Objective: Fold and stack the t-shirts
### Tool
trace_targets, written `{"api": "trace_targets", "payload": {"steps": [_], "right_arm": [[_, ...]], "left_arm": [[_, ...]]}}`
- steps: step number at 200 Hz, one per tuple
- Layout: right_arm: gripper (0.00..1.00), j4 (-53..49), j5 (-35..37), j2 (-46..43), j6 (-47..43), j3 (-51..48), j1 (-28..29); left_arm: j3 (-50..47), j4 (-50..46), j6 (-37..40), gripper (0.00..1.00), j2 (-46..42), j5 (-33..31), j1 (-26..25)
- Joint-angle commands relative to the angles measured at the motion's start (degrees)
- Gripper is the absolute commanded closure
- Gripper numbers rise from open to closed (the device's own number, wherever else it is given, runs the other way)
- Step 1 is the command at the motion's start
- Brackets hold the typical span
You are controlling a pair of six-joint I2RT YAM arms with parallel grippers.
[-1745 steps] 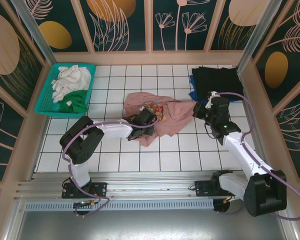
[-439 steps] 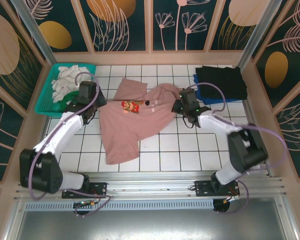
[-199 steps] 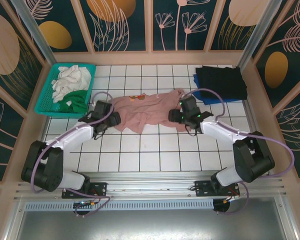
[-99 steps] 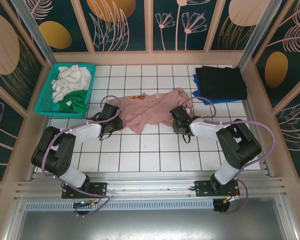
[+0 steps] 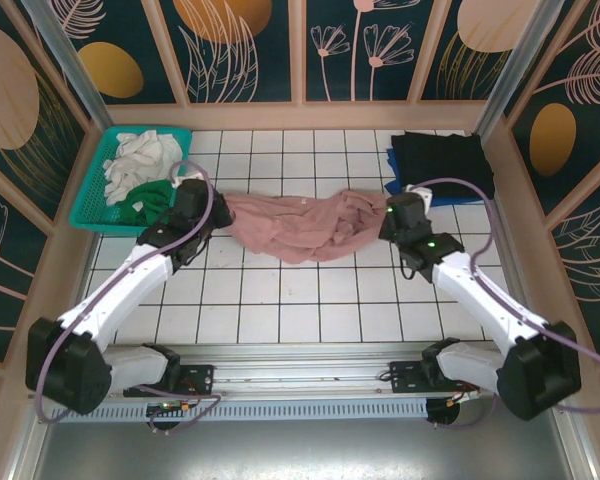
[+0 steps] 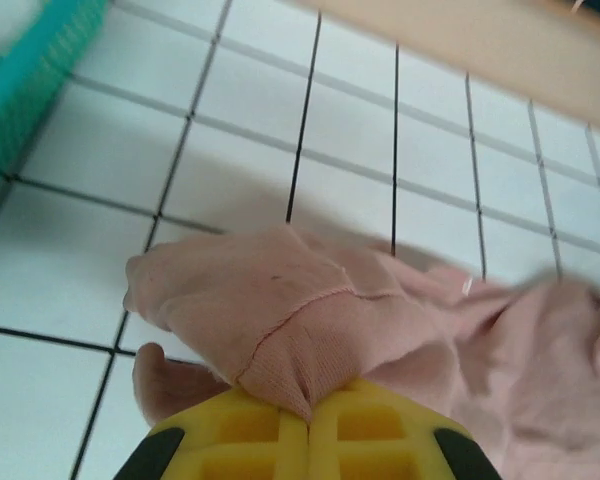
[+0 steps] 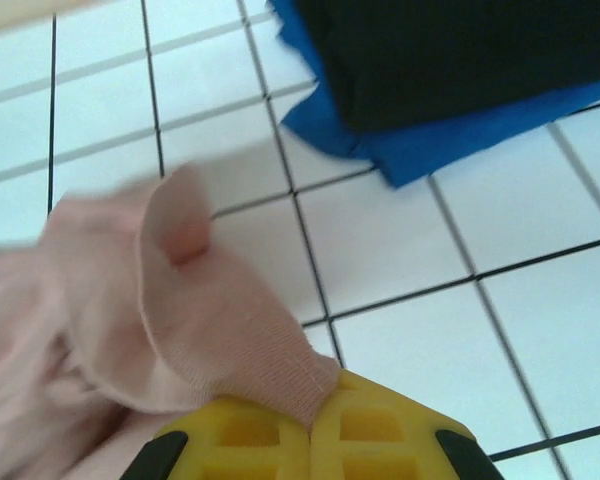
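You had the left gripper (image 5: pixel 216 208) and right gripper (image 5: pixel 382 222) each pinched tight on opposite ends of the dusty-pink t-shirt (image 5: pixel 300 225), bunched across the frame's centre, probably to stretch it flat for folding.

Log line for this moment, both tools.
left tool: shut on pink t-shirt | right tool: shut on pink t-shirt | pink t-shirt: bunched between them
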Motion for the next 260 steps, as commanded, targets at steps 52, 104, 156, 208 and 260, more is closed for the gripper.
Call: {"api": "trace_targets", "payload": {"steps": [52, 104, 156, 208, 260], "right_arm": [[0.76, 0.3, -6.1, 0.2, -0.8, -3.8, -13.8], [0.45, 1.2, -10.7, -1.6, 2.1, -4.7, -7.3], [0.36, 12.2, -18.2, 19.0, -3.2, 7.0, 3.4], [0.39, 11.1, -17.7, 39.8, -7.3, 21.6, 4.5], [0.59, 11.0, -18.1, 43.9, -7.5, 23.6, 4.5]], "left_arm": [[-1.4, -6.0, -0.5, 1.00, -4.3, -9.1, 5.5], [-11.9, -0.4, -3.4, 1.00, 0.3, -2.2, 5.5], [-12.7, 0.4, -3.4, 1.00, 1.1, -1.2, 5.5], [-12.0, -0.6, -2.6, 1.00, 0.2, -1.7, 5.5], [-11.7, 0.0, -2.2, 1.00, 1.2, -1.5, 5.5]]}}
